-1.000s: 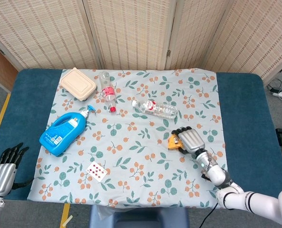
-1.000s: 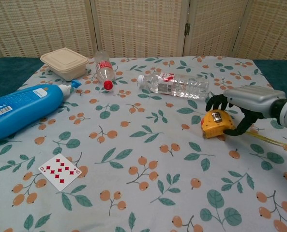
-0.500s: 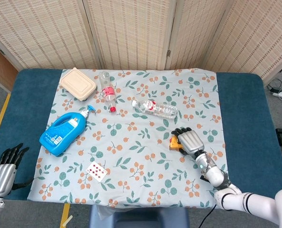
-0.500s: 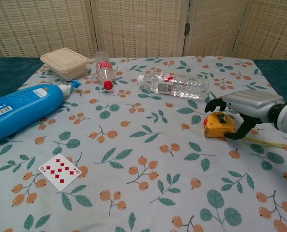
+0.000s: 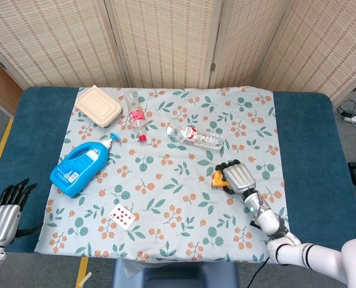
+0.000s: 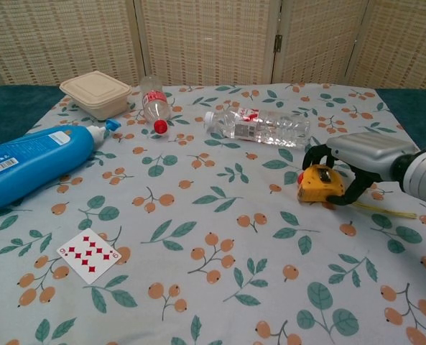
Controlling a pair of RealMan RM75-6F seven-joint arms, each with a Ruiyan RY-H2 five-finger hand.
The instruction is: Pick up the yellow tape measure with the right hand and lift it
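Note:
The yellow tape measure [image 6: 317, 184] lies on the floral cloth [image 6: 213, 215] at the right, with a thin strip of tape [image 6: 385, 209] trailing out to its right. My right hand [image 6: 356, 159] reaches over it from the right, fingers curled over its far side and thumb against its near side, gripping it. The head view shows the same hand [image 5: 238, 177] covering most of the tape measure [image 5: 217, 178]. The tape measure has not left the cloth. My left hand [image 5: 6, 209] hangs off the table's front left corner with its fingers apart and nothing in it.
A clear water bottle [image 6: 259, 127] lies just behind the tape measure. Further left are a small red-capped bottle [image 6: 152, 106], a beige lidded box [image 6: 95, 93], a blue detergent bottle [image 6: 33, 162] and a playing card [image 6: 88, 254] near the front.
My right hand has closed tighter on the tape measure and drawn it slightly to the left. The left hand has stayed put.

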